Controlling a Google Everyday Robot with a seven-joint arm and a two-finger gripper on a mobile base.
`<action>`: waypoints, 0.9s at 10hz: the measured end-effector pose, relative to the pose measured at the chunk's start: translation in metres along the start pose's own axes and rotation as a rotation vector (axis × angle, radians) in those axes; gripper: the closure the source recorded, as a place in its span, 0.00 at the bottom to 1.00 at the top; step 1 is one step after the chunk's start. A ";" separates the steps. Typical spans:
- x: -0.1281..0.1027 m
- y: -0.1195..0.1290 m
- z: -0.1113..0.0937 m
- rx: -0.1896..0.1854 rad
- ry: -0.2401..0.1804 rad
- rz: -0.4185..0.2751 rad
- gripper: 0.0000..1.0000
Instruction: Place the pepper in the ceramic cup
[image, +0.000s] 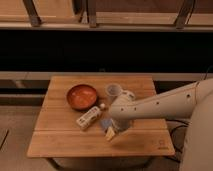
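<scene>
The pepper (109, 133) cannot be clearly made out; the small pale-yellow wedge above the wooden table (60, 140), near the front middle, is a fingertip of the gripper. The gripper (116, 127) is at the end of the white arm that reaches in from the right, and it sits open above the table. The ceramic cup (114, 91) is a small pale round cup standing upright on the table behind the gripper, right of the bowl.
An orange-brown bowl (81, 96) stands at the table's left middle. A small white and dark packet (89, 118) lies in front of it. A blue flat pad (106, 123) lies under the gripper.
</scene>
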 end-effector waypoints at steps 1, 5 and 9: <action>0.000 0.000 0.000 0.000 0.000 0.000 0.20; 0.000 0.000 0.000 0.001 0.000 -0.001 0.20; -0.019 -0.014 0.002 0.001 -0.075 -0.126 0.20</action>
